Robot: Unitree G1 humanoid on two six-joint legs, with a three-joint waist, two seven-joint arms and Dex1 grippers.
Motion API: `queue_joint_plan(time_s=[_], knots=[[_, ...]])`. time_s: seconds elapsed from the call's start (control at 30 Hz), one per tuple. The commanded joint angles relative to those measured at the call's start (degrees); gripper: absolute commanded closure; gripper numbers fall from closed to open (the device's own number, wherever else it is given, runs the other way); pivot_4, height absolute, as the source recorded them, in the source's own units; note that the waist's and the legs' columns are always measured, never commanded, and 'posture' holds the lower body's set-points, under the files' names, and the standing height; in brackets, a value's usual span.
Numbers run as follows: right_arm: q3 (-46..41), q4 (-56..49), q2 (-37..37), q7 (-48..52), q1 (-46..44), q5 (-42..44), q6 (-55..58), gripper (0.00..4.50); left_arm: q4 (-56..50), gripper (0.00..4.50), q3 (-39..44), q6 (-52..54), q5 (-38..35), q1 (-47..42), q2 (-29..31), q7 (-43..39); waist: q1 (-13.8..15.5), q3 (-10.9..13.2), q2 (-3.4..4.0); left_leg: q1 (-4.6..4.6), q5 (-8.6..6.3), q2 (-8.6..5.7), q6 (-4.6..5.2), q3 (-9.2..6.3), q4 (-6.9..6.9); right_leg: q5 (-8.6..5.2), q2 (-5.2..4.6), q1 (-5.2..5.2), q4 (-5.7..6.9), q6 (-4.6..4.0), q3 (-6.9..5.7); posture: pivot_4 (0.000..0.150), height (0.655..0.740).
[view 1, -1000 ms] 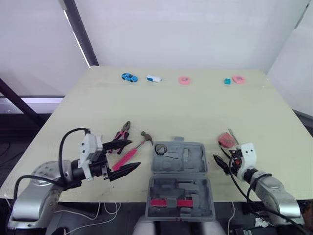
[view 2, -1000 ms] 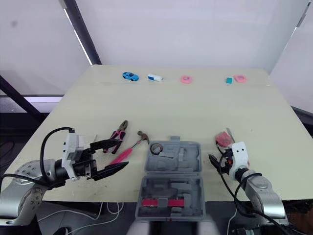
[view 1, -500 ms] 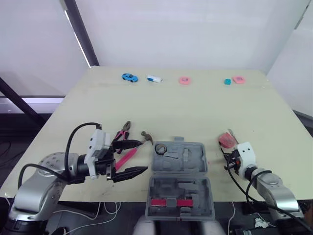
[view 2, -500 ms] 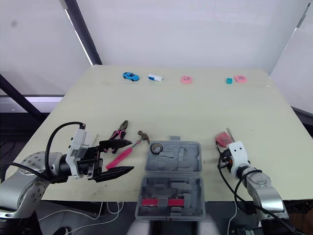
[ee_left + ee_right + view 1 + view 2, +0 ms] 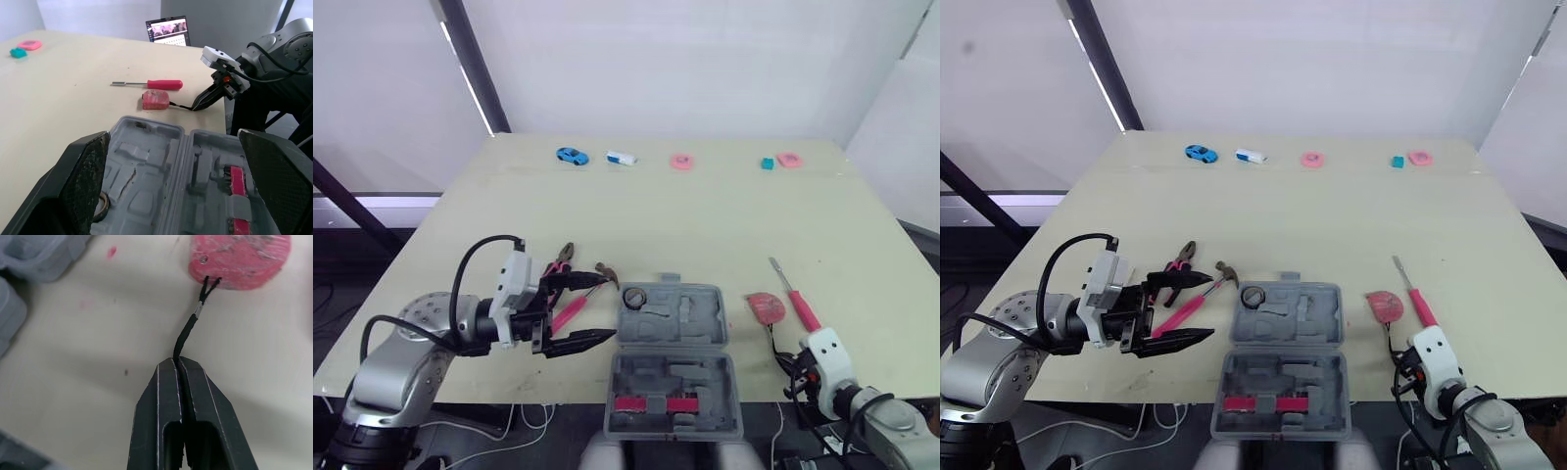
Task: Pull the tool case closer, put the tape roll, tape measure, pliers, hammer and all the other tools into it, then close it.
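This looks like a robotics lab or test room. A bare, pale table [image 5: 705, 225] stands before plain white wall panels [image 5: 685, 59], with a dark slanted pole [image 5: 473, 69] at the upper left of the frame. Small props, among them a blue toy car [image 5: 572, 155], sit in a neat row along the table's far edge. An open laptop [image 5: 167, 30] glows beyond the table.
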Motion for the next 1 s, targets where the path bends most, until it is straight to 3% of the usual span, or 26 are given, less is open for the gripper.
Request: queue_joint_plan(time_s=[0.03, 0.07, 0.1, 0.13, 0.17, 0.47, 0.77, 0.87, 0.93, 1.0], knots=[[-2.8, -2.3, 0.7, -0.9, -1.2, 1.4, -0.1, 3.91, -0.9, 0.00, -0.2, -0.4, -0.5, -1.3, 0.0, -0.2, 0.1, 0.0, 0.00, 0.00, 0.00, 0.00, 0.00, 0.00, 0.01, 0.00, 0.00, 0.00, 0.01, 0.01, 0.01, 0.150, 0.7395], [-3.1, -2.2, 1.2, -1.5, -1.7, 1.7, 0.0, 3.56, -1.0, 0.00, -0.2, -0.2, -0.6, -1.5, 0.1, -0.1, 0.1, 0.0, 0.00, 0.00, 0.00, 0.00, 0.00, 0.00, 0.01, 0.00, 0.00, 0.00, 0.01, 0.01, 0.01, 0.150, 0.7395], [-3.4, -2.0, 2.3, -2.1, -2.7, 2.5, 0.3, 3.56, -1.1, 0.00, -0.2, 0.0, -0.8, -1.7, 0.3, -0.1, 0.2, 0.0, -0.01, 0.00, 0.00, 0.00, 0.00, 0.00, 0.01, 0.00, 0.00, 0.00, 0.01, 0.01, 0.01, 0.150, 0.7395], [-3.5, -1.7, 3.3, -2.5, -3.6, 3.2, 0.6, 2.83, -1.2, 0.00, -0.2, 0.1, -1.0, -1.9, 0.3, -0.1, 0.2, 0.0, -0.01, -0.01, 0.00, -0.01, 0.00, -0.01, 0.01, 0.00, 0.00, 0.00, 0.01, 0.01, 0.01, 0.150, 0.7395], [-3.3, -1.2, 4.1, -2.9, -4.5, 3.2, 0.6, 2.66, -1.4, 0.00, -0.2, 0.1, -1.1, -1.8, 0.4, -0.1, 0.1, 0.0, -0.01, -0.03, 0.00, -0.01, 0.00, -0.04, 0.00, 0.01, 0.02, 0.00, 0.01, 0.01, 0.00, 0.150, 0.7395], [-2.0, 6.6, 8.7, -8.0, -8.5, 0.4, 0.6, 2.66, -0.9, 0.00, 0.0, -1.3, -0.5, -1.8, 1.2, -2.3, 0.2, 0.0, -0.03, -0.06, 0.00, -0.02, 0.00, -0.05, -0.02, 0.07, 0.06, -0.01, -0.01, -0.11, 0.03, 0.150, 0.7395], [-0.9, 6.6, 10.4, -9.5, -8.2, -0.7, -0.5, 2.66, -0.3, 0.00, -0.4, -1.3, -0.2, -3.0, 1.0, -2.8, 0.1, 0.0, -0.04, -0.02, 0.00, -0.01, 0.00, -0.04, 0.00, 0.02, 0.06, 0.00, 0.03, -0.02, 0.06, 0.150, 0.7395], [0.3, 6.6, 9.0, -9.0, -7.7, -2.5, -1.5, 3.40, -0.2, 0.00, -0.7, -1.6, -0.4, -3.3, 1.1, -3.7, 0.1, 0.0, -0.04, -0.02, 0.00, -0.01, 0.00, -0.03, 0.00, 0.02, 0.06, 0.00, 0.03, -0.02, 0.07, 0.150, 0.7395], [1.3, 5.3, 8.0, -7.7, -6.6, -2.9, -1.6, 4.40, -0.1, 0.00, -0.6, -1.5, -0.8, -3.4, 1.4, -4.7, 0.1, 0.0, -0.04, -0.02, 0.00, -0.01, 0.00, -0.02, -0.01, 0.02, 0.07, 0.00, 0.03, -0.02, 0.08, 0.150, 0.7395], [2.0, 4.0, 7.2, -6.9, -5.8, -2.9, -1.5, 4.48, 0.1, 0.00, -0.6, -1.7, -0.8, -3.4, 1.6, -5.9, 0.1, 0.0, -0.04, -0.02, 0.00, -0.01, 0.00, -0.04, -0.02, 0.02, 0.08, 0.00, 0.03, -0.03, 0.07, 0.150, 0.7395]])
